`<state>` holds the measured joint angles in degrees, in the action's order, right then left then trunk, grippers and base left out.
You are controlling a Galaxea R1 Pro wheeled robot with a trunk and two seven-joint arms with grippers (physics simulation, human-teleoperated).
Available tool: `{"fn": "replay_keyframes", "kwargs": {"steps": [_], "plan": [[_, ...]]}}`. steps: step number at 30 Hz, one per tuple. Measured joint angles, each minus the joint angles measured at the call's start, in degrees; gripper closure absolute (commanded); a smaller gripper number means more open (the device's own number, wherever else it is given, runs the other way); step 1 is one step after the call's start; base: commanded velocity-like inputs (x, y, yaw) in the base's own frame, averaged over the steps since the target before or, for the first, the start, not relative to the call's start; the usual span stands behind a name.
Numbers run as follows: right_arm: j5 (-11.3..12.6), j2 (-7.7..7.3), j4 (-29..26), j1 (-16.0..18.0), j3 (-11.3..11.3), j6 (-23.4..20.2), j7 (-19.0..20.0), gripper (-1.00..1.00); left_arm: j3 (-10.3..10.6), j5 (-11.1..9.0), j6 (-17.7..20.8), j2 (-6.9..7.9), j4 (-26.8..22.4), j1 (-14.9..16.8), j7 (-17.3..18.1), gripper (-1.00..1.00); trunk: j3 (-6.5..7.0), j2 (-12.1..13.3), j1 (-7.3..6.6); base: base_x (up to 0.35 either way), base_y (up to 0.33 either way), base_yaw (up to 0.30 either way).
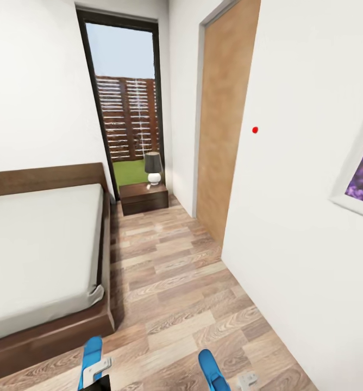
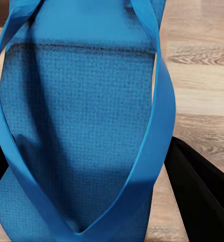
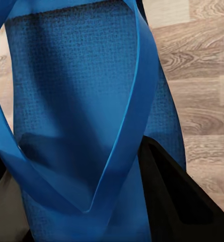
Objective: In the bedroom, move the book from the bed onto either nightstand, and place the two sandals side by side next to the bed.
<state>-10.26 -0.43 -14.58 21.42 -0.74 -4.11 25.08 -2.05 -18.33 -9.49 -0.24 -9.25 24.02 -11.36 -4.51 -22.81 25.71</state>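
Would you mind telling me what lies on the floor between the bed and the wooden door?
In the head view, only bare wood-plank floor runs between the bed and the wooden door.

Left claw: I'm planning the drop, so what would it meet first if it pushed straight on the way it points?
Hedged: beyond the blue sandal that the left claw holds, the line seems to meet the wooden floor; how far is unclear.

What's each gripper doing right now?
Left gripper: shut on a blue sandal.
Right gripper: shut on the other blue sandal.
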Motion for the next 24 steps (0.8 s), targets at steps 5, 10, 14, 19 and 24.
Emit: {"fn": "replay_keyframes", "kwargs": {"steps": [5, 10, 14, 19, 24], "plan": [[-0.01, 0.0, 0.01, 0.0, 0.0, 0.0, 0.0, 1.0, 0.0, -0.01, 0.0, 0.0, 0.0, -0.02, 0.0, 1.0, -0.32, 0.0, 0.0, 0.33, 0.0, 0.046], [0.04, 0.0, 0.01, 0.0, 0.01, 0.0, -0.01, 1.0, 0.0, -0.01, 0.0, 0.0, 0.0, -0.03, 0.0, 1.0, -0.63, 0.0, 0.0, 0.331, 0.014, 0.03], [0.05, 0.0, 0.04, 0.0, 0.0, 0.01, -0.01, 1.0, 0.01, 0.0, 0.0, 0.0, 0.0, -0.01, 0.0, 1.0, -0.7, 0.0, 0.0, 0.332, 0.055, 0.007], [0.06, 0.0, 0.05, 0.0, 0.03, 0.01, -0.02, 1.0, 0.01, 0.0, 0.0, 0.0, 0.0, -0.02, 0.0, 1.0, -0.71, 0.01, 0.01, 0.332, 0.02, 0.001], [0.05, 0.0, 0.06, 0.0, 0.05, 0.01, -0.01, 1.0, 0.0, 0.0, 0.0, 0.0, 0.0, 0.0, 0.0, 1.0, -0.72, 0.0, 0.0, 0.332, 0.005, 0.0]]}}
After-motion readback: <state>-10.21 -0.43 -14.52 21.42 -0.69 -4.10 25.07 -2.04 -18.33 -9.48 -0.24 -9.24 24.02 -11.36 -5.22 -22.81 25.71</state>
